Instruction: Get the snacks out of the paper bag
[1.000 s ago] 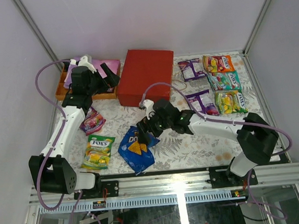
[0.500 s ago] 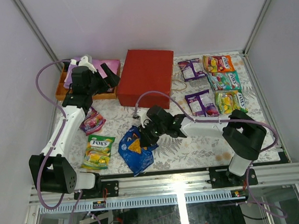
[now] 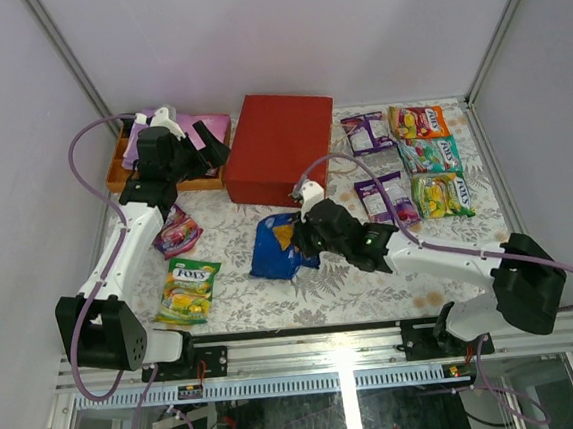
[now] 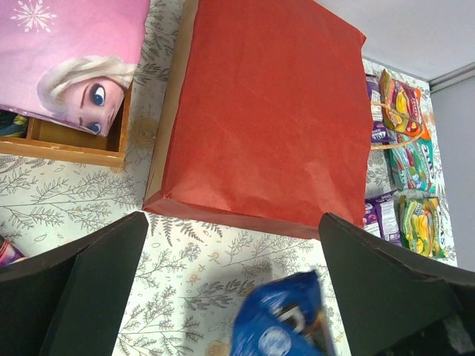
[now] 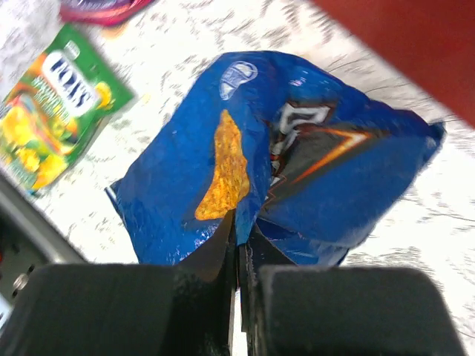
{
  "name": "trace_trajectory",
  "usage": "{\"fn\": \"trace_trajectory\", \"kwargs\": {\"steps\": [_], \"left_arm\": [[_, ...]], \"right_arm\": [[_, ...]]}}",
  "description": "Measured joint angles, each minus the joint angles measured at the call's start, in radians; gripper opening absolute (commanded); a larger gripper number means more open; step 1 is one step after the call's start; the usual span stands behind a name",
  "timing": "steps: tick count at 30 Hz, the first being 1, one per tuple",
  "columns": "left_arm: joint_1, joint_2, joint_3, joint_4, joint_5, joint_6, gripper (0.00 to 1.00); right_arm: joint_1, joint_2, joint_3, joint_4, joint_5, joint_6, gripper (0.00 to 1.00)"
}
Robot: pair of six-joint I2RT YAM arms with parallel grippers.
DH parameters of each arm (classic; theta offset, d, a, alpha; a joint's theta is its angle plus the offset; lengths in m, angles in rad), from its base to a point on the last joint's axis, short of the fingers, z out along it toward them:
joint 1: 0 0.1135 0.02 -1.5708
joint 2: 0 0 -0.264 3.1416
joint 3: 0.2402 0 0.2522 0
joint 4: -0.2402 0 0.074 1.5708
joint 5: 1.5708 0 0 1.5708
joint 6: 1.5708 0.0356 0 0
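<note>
Toward the middle of the worktop, a little nearer the front edge, the overhead view shows the large glossy blue Doritos bag [image 3: 274,248] already out of the tall red paper bag [image 3: 278,145], which lies on its side against the far edge. The right gripper [image 3: 297,244] is at the Doritos bag's right side, and from up here we cannot tell how its jaws stand. Five small glossy packets [image 3: 430,154], candy-coloured and purple, lie in rows by the far right corner. Two more lie along the left edge: a green Fox's packet [image 3: 186,291] and a pink-purple packet [image 3: 175,231]. The left gripper [image 3: 215,143] hangs over the shallow orange tray [image 3: 118,176] in the far left corner. From the left wrist we see its jaws spread wide with nothing between them. The red paper bag fills the space beyond, with its thin beige handles [image 4: 390,126] on the side toward the right edge, and the blue Doritos bag shows blurred at the bottom of the view. From the right wrist, the jaws are pressed almost together on a pinched fold of the blue film, low on the printed face. We judge this bag light, puffed with air, slick and crinkly, with brittle chips inside. A pinch on a fold or on the flat end seam suits it. Squeezing the belly would risk crushing the chips, and a shallow pinch could slide off the glossy film.
</note>
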Motion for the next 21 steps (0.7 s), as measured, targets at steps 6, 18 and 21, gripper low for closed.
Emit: {"fn": "trace_trajectory", "kwargs": {"steps": [6,18,21], "left_arm": [[0.0,0.0,0.0,0.0,0.0,0.0,1.0],[0.0,0.0,0.0,0.0,0.0,0.0,1.0],[0.0,0.0,0.0,0.0,0.001,0.0,1.0]], "right_arm": [[0.0,-0.04,0.001,-0.042,0.217,-0.015,0.0],[0.061,0.163,0.038,-0.073,0.322,0.106,0.81],[0.092,0.164,0.058,-0.069,0.327,0.102,0.95]]}}
